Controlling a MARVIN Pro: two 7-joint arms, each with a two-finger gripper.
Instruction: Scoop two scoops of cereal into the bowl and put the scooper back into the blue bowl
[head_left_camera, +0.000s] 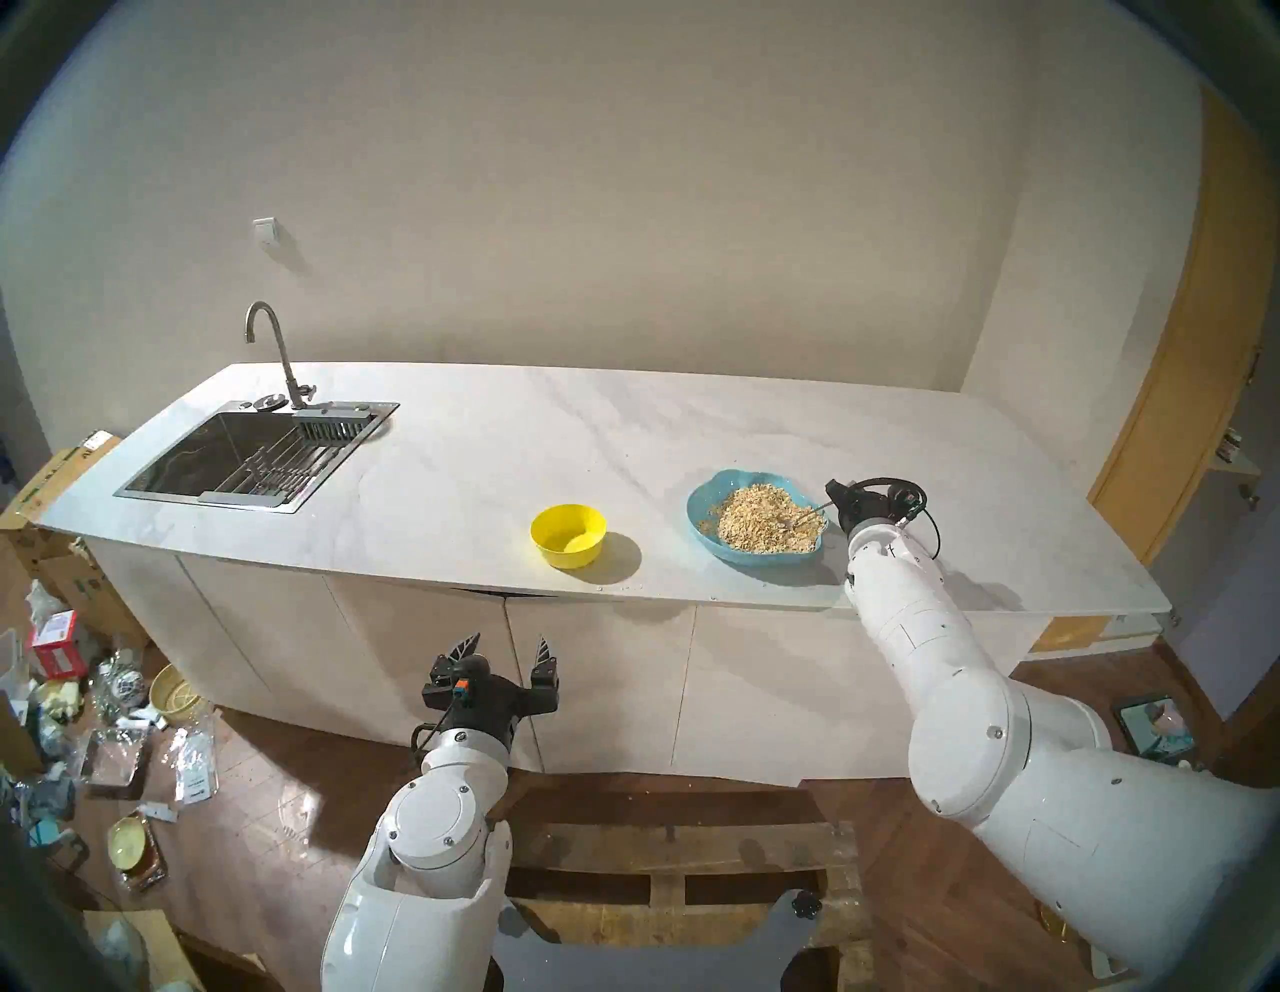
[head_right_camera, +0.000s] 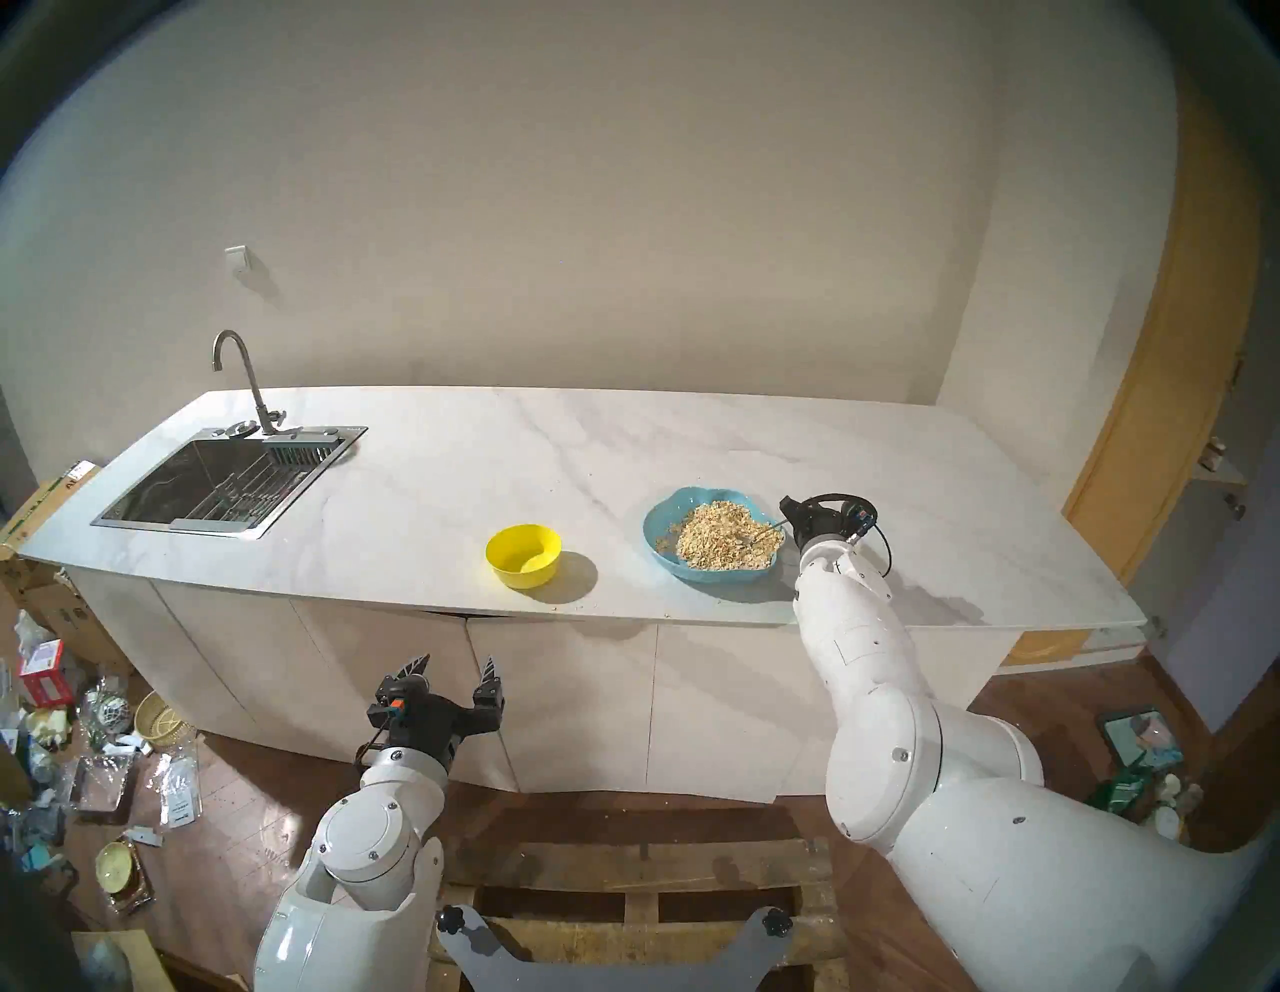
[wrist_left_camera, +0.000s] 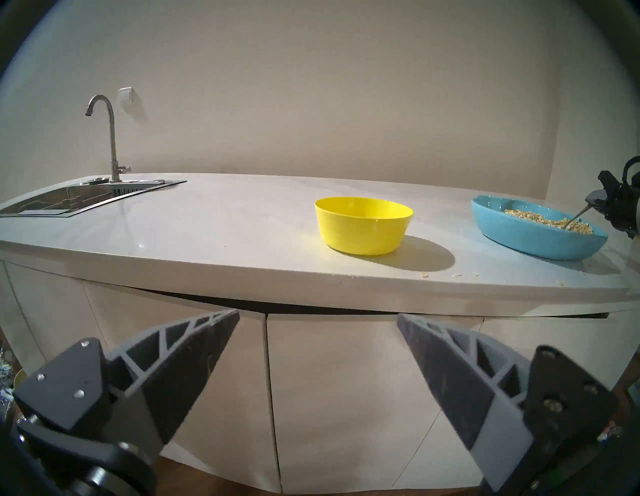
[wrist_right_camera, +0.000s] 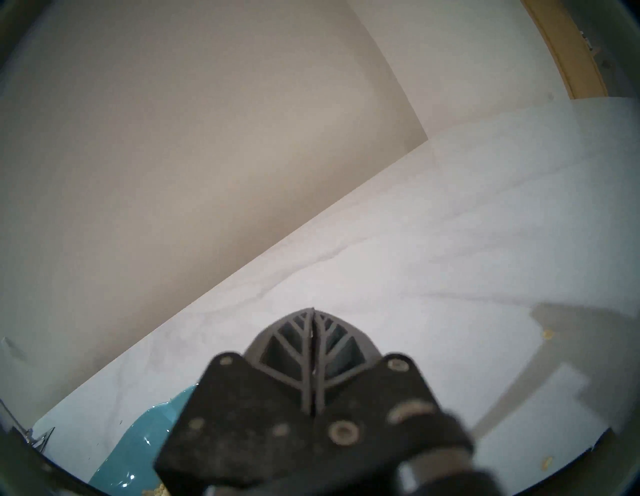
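The teal-blue bowl (head_left_camera: 698, 500) (head_right_camera: 654, 528) (wrist_left_camera: 519, 232) (wrist_right_camera: 138, 443) holds a heap of tan cereal (head_left_camera: 755, 521) (head_right_camera: 720, 537) (wrist_left_camera: 540, 221) on the counter's right part. The silver scooper (head_left_camera: 810, 515) (head_right_camera: 772, 530) (wrist_left_camera: 576, 216) has its head in the flakes, and its handle slants up to the right. My right gripper (head_left_camera: 834, 493) (head_right_camera: 789, 506) (wrist_left_camera: 594, 202) (wrist_right_camera: 313, 311) is at the bowl's right rim, shut on that handle's end. The yellow bowl (head_left_camera: 568, 535) (head_right_camera: 523, 555) (wrist_left_camera: 363, 225) looks empty, left of the blue one. My left gripper (head_left_camera: 509, 641) (head_right_camera: 457, 661) (wrist_left_camera: 317, 315) hangs open below the counter's front edge, holding nothing.
A steel sink (head_left_camera: 208, 495) with a tall faucet (head_left_camera: 277, 346) sits at the counter's far left. A few stray flakes (wrist_left_camera: 424, 275) lie near the front edge. Boxes and clutter (head_left_camera: 104, 700) cover the floor on the left. A wooden pallet (head_left_camera: 665, 859) lies below me.
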